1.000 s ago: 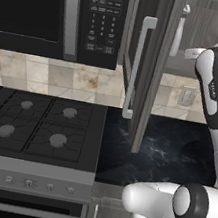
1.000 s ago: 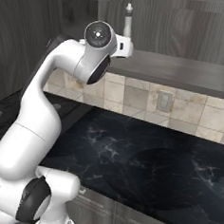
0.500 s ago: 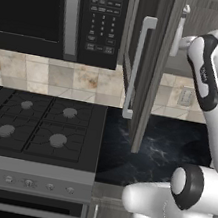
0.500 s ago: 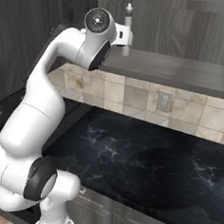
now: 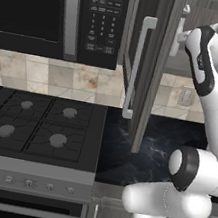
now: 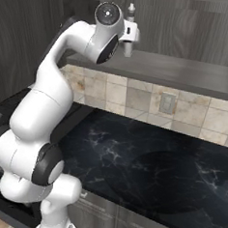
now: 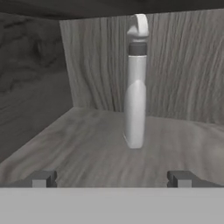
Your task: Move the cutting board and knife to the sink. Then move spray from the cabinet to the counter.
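The pale spray bottle stands upright on the grey wood-grain shelf of the cabinet, a short way ahead of my gripper. The jaws are open and wide apart, with nothing between them. From the right base view, my raised gripper sits at the cabinet's front edge, and the spray nozzle pokes up just behind it. The cabinet door with its white bar handle is swung open. The black marble counter lies below. The cutting board, knife and sink are out of view.
A black microwave hangs left of the cabinet, above a gas stove. The open door juts out over the counter beside my arm. A wall outlet sits in the tiled backsplash.
My arm has risen and carried the hand up and in toward the cabinet shelf, level with the spray. The jaws stayed open.
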You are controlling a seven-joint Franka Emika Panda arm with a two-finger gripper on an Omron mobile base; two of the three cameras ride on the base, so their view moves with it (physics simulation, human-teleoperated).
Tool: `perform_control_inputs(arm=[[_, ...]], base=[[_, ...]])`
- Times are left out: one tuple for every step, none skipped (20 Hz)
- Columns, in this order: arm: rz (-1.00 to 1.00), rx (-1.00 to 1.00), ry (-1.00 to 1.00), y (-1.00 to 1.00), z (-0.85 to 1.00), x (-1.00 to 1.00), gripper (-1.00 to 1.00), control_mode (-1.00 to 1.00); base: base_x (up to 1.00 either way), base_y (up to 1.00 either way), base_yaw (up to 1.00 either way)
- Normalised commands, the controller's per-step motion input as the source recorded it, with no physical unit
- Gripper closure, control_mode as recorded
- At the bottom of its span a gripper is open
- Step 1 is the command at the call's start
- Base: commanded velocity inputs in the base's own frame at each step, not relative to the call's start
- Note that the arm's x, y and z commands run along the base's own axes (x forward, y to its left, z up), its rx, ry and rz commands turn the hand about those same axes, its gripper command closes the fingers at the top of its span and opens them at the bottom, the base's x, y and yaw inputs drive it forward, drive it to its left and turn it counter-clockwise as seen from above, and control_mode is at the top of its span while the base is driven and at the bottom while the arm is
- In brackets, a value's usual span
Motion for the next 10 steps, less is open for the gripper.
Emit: perform_control_inputs(arm=[[0.00, 0.02, 0.03, -0.07, -0.02, 0.29, -1.00, -1.00], [0.00, 0.03, 0.00, -0.05, 0.00, 0.27, -1.00, -1.00], [0.00, 0.03, 0.00, -0.06, 0.00, 0.25, -1.00, -1.00], [0.00, 0.03, 0.00, -0.10, -0.01, 0.24, -1.00, -1.00], [0.00, 0.03, 0.00, -0.11, -0.02, 0.21, -1.00, -1.00], [0.00, 0.03, 0.00, -0.11, -0.04, 0.21, -1.00, -1.00], [0.00, 0.03, 0.00, -0.11, -0.06, 0.21, -1.00, -1.00], [0.00, 0.01, 0.00, -0.10, -0.06, 0.24, -1.00, -1.00], [0.00, 0.01, 0.00, -0.09, -0.04, 0.27, -1.00, -1.00], [0.00, 0.02, 0.00, -0.09, -0.03, 0.27, -1.00, -1.00]], base=[[0.00, 0.00, 0.00], [0.00, 0.00, 0.00], [0.00, 0.00, 0.00], [0.00, 0.00, 0.00], [0.00, 0.00, 0.00], [0.00, 0.00, 0.00], [0.00, 0.00, 0.00], [0.00, 0.00, 0.00], [0.00, 0.00, 0.00], [0.00, 0.00, 0.00]])
